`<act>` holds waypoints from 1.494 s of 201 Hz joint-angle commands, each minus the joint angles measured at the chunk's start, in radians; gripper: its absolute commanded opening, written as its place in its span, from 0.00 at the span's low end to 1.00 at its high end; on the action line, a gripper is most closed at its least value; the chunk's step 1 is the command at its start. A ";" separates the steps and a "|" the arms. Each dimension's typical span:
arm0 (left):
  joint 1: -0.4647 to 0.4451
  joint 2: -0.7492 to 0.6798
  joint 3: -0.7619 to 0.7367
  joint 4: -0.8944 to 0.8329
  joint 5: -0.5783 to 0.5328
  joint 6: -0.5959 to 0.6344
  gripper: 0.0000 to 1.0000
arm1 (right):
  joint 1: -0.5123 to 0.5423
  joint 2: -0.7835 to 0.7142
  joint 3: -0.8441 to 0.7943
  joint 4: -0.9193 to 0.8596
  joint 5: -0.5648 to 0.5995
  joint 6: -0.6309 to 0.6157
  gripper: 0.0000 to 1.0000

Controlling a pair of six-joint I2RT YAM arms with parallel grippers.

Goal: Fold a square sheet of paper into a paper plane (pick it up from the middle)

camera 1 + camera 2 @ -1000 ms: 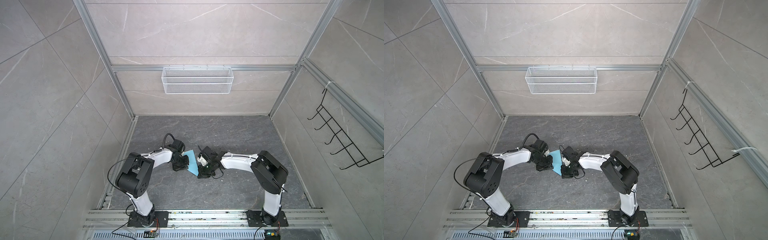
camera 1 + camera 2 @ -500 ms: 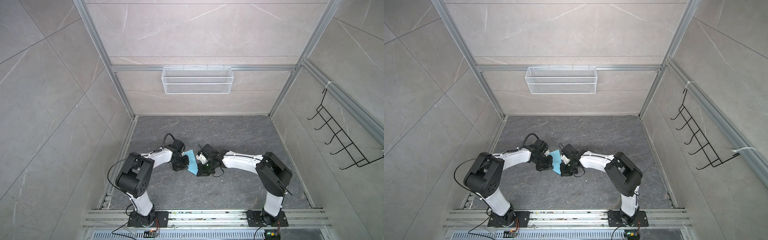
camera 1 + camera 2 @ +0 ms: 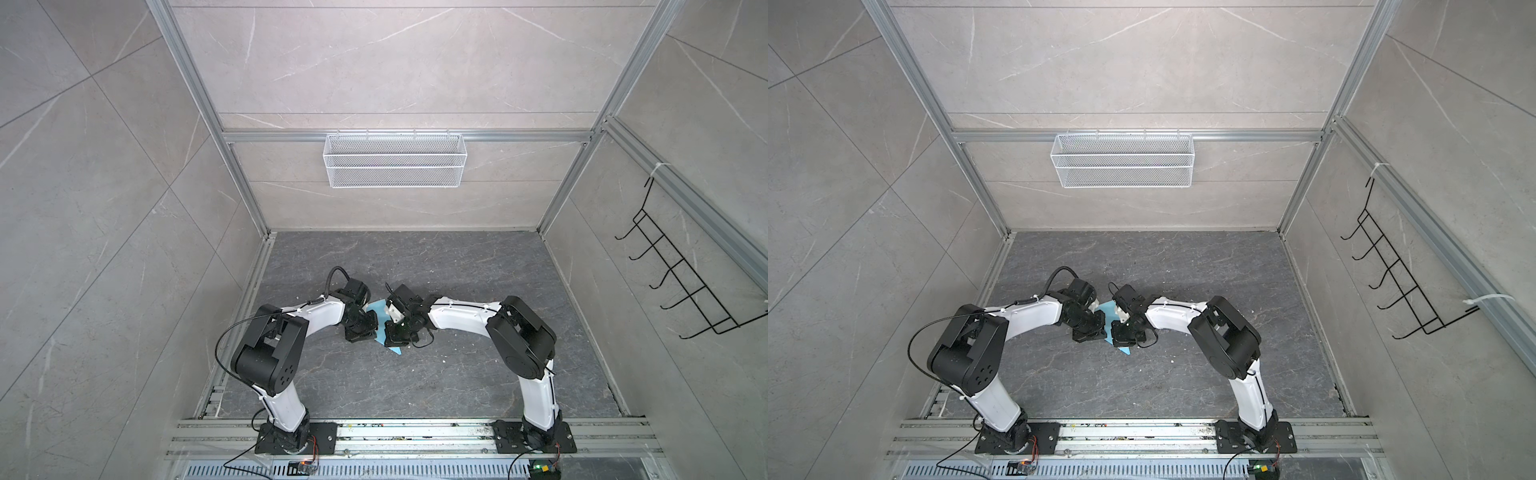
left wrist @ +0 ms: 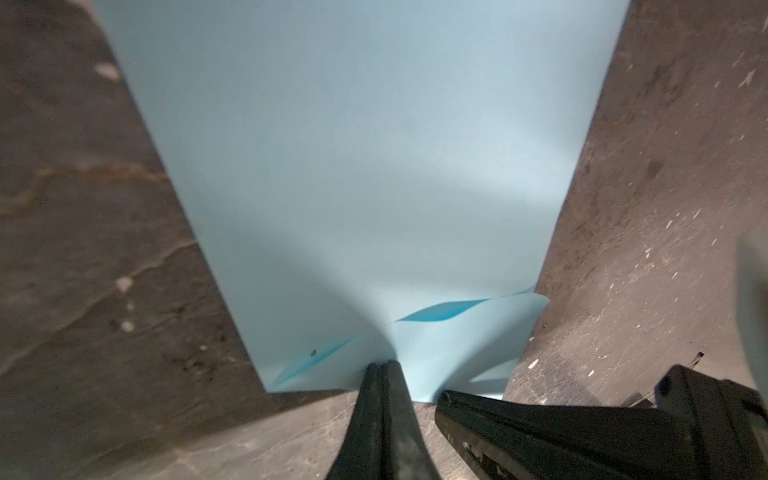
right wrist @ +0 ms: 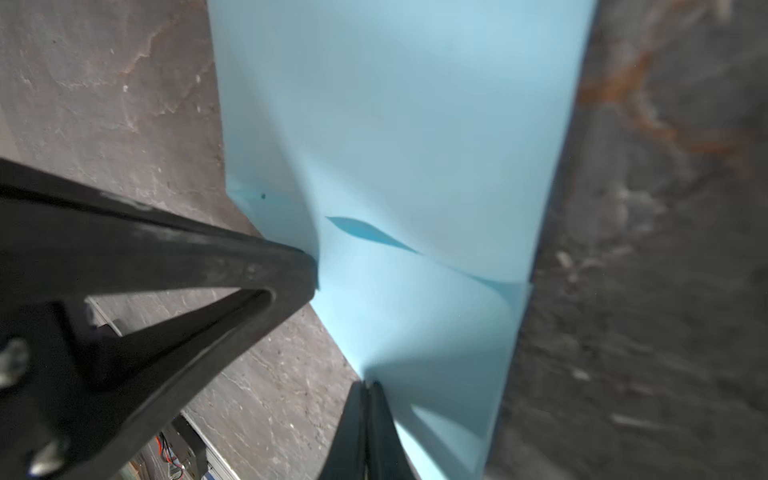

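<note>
1. Paper (image 3: 375, 308), light blue and doubled over, lies between our two arms on the middle of the grey floor (image 3: 415, 266).
2. Our left gripper (image 4: 382, 366) is pressed together, pinching its edge.
3. Our right gripper (image 5: 368, 385) pinches that same edge just beside it.

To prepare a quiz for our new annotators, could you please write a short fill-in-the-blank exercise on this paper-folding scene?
1. The sheet of paper is light ____ in colour.
2. The left claw and the right claw are both ____ on that sheet.
3. The wire basket on the back wall is ____ in colour.
4. In both top views the hook rack hangs on the ____ side.
Missing words: blue; shut; white; right.
</note>
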 commanded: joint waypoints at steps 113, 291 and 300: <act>0.003 0.044 -0.011 -0.093 -0.099 0.019 0.01 | -0.032 -0.098 -0.256 -0.119 0.051 -0.033 0.06; 0.109 -0.287 -0.118 0.206 0.043 -0.155 0.63 | -0.039 -0.263 -0.182 0.164 0.084 -0.350 0.51; 0.114 -0.314 -0.159 0.236 0.039 -0.156 0.72 | -0.039 -0.249 -0.173 0.163 0.069 -0.400 0.52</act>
